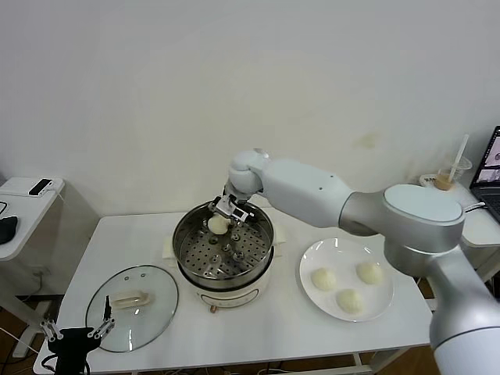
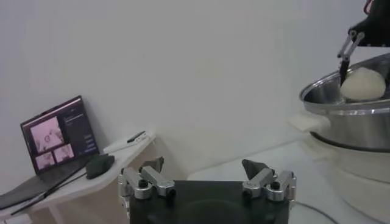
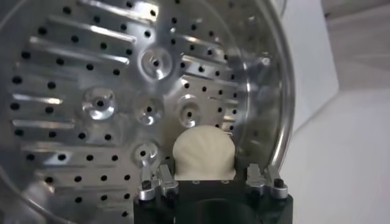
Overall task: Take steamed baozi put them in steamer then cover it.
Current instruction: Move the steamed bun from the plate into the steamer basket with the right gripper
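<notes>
My right gripper is shut on one cream-white baozi and holds it just inside the far rim of the shiny perforated steamer. The steamer sits on a white cooker base. In the right wrist view the baozi sits between the right gripper's jaws, over the steamer's holed bottom. Three more baozi lie on the white plate at the right. The glass cover with its cream handle lies flat on the table at the left. My left gripper is open and parked high by the table's front left corner.
A small side table with a phone stands at the far left. A cup with a straw and a laptop edge are at the far right. The left wrist view shows a laptop and the steamer's side.
</notes>
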